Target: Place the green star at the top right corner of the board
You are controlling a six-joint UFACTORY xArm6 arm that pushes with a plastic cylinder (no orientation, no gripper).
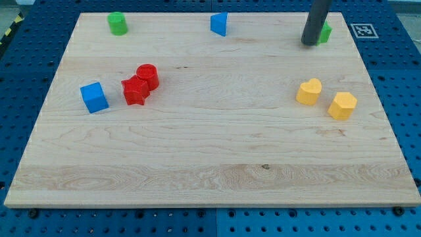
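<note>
Our rod carries no fingers, so nothing is gripped; my tip [308,43] rests on the surface [210,164] at the far right, touching the left side of the green star [325,33], which sits partly hidden behind the rod near the far right corner. We see a green cylinder [118,24] far left, a blue triangular block [220,24] far centre, a blue cube [94,97] beside a red star [135,90] and red cylinder [148,76], and two yellow blocks [309,91] [343,105] on the right
</note>
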